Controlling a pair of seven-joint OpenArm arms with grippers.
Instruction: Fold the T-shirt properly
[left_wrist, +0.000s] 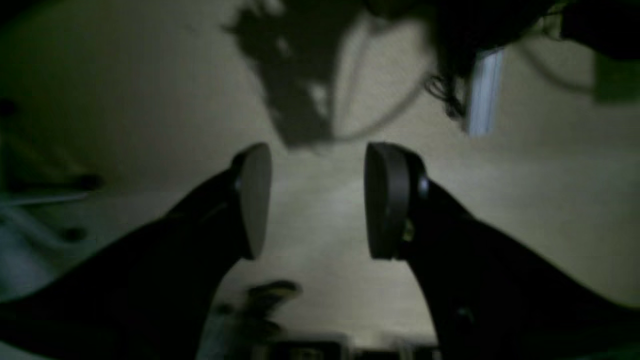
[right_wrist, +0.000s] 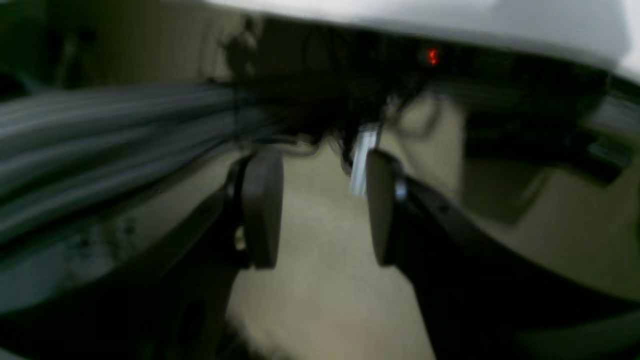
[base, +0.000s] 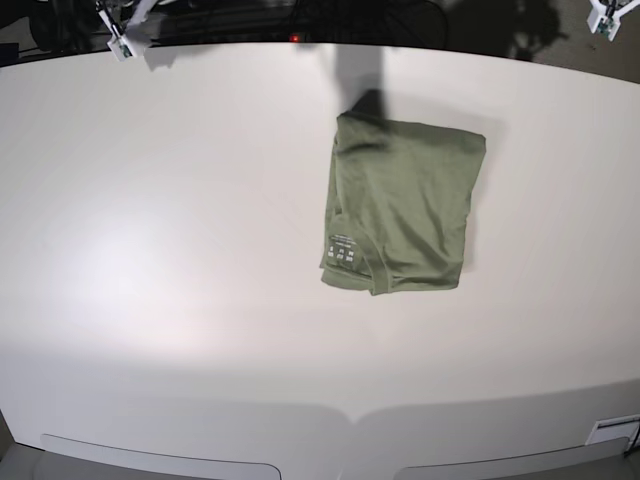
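Between the pads of my left tool (left_wrist: 317, 200) nothing is held — the two flat, oval, matte-dark faces stand apart over pale surface, and the same holds for my right tool (right_wrist: 325, 207), whose pads are also parted and empty. Both wrist views are dim and blurred; beyond the pads I make out only a tangle of dark cables and a small red light, too soft to name further. Only part of each tool appears at the top edge of the base view, so I judge both arms to be drawn back off the work area, which would suit a finished fold.

Outward on the bench (base: 150, 260) — a broad, smooth, off-white top with a soft glare at its left — lies the T-shirt (base: 405, 205), right of centre and toward the far edge. It is sage-green cotton, matte and lightly creased, folded into a compact, roughly rectangular packet with fairly straight sides. A small white printed label (base: 343, 249) shows near its lower left corner, beside the curved ribbed neckline. By my reading the fold is essentially complete.
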